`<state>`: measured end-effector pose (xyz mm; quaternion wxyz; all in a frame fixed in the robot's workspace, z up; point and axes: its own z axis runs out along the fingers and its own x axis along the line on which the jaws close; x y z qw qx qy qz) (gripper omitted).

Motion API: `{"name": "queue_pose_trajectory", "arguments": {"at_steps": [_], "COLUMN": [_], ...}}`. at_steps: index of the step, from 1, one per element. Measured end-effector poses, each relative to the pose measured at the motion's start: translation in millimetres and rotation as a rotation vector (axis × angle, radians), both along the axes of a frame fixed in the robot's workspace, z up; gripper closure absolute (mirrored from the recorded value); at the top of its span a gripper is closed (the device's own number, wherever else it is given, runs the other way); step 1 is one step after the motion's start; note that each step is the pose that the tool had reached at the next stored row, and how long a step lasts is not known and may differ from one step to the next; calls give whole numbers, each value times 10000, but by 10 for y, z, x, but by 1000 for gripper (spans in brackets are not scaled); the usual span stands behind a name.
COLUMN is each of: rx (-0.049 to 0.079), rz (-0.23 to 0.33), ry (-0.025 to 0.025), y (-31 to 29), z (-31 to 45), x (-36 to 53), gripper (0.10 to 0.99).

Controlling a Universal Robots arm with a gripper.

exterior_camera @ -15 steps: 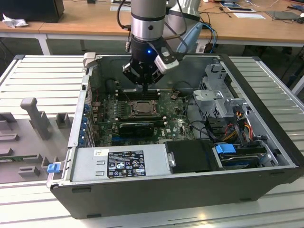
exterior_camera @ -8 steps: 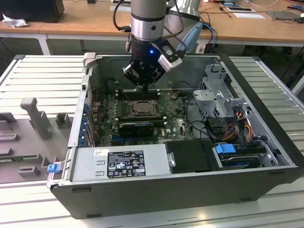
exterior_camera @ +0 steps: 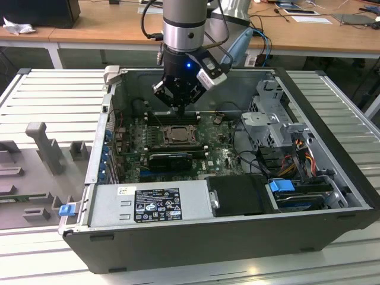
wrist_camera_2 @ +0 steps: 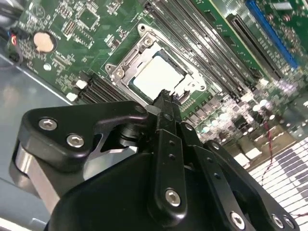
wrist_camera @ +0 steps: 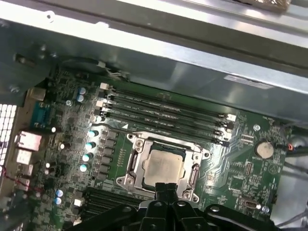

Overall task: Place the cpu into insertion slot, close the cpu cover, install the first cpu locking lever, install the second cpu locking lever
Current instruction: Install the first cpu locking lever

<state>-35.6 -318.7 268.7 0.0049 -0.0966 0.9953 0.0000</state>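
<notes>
Gripper (wrist_camera_2: 166, 99) hides one edge of the cpu (wrist_camera_2: 156, 74) and cpu cover (wrist_camera_2: 126, 65).

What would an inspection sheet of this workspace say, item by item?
Surface: slatted metal table carrying an open computer case.
Job's things: chip seated on the green board; metal cover lies flat around it.
Clutter: grey plastic blocks on the table, exterior view's left.
Grippers: the one gripper hangs close over the cover's edge, fingers shut, holding nothing; contact unclear.
Cables: coloured wire bundle inside the case, exterior view's right.
Surroundings: wooden desks behind.
</notes>
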Motion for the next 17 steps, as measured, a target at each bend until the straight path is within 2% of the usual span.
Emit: {"name": "queue_pose_trajectory", "arguments": {"at_steps": [4,7,9,15,17], "rx": [-1,-1,0,42,65], "rz": [-777,-1198,-1291,-1296,-1295], "ry": [1,0,-1,3,4], "y": [0,0,0,0,0], "z": [-7,-12,-15,-35,-38], "x": [0,0,-32,-358,-432], "gripper": [980,980,980,980,980]}}
